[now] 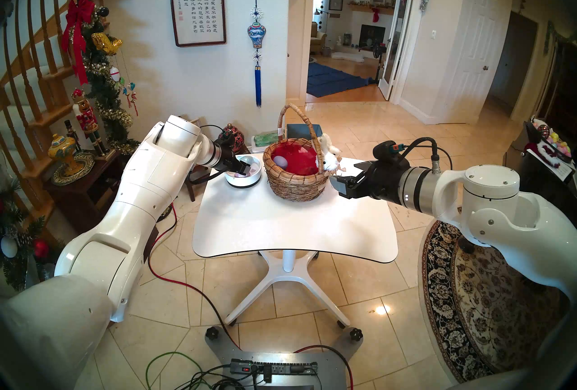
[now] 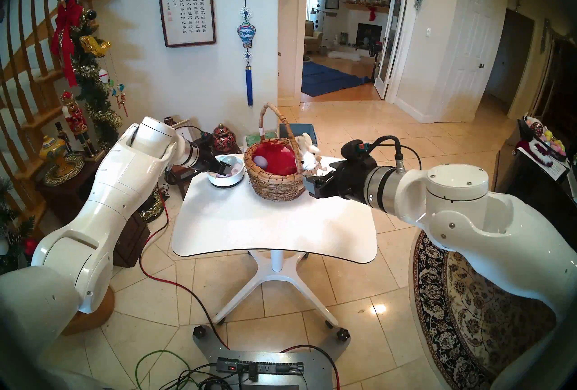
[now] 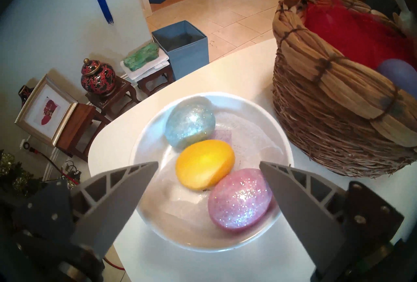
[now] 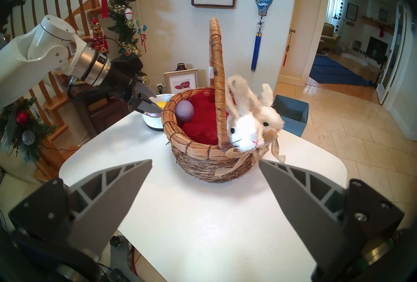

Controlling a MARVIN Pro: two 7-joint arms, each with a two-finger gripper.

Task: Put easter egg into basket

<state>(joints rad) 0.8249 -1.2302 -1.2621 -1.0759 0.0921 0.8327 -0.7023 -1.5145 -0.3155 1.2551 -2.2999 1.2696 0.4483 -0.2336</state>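
Observation:
The brown wicker basket (image 1: 296, 184) (image 4: 198, 161) with a tall handle and red lining stands at the back of the white table. A purple easter egg (image 1: 278, 160) (image 4: 185, 110) lies inside it. White plush bunnies (image 4: 242, 132) sit on its right rim. To its left a shallow white bowl (image 3: 194, 245) (image 1: 243, 182) holds a blue glitter egg (image 3: 190, 124), a yellow egg (image 3: 204, 164) and a pink glitter egg (image 3: 240, 204). My left gripper (image 3: 208, 163) (image 1: 246, 167) hovers open just above these eggs. My right gripper (image 4: 205, 160) (image 1: 343, 175) is open and empty beside the basket's right side.
The white table (image 1: 293, 233) stands on a wheeled pedestal. Behind it are a blue bin (image 3: 182, 49) and low side tables with a red-black jar (image 3: 98, 78). A patterned rug (image 1: 487, 302) lies on the right; cables and a power strip (image 1: 274, 369) are near my base.

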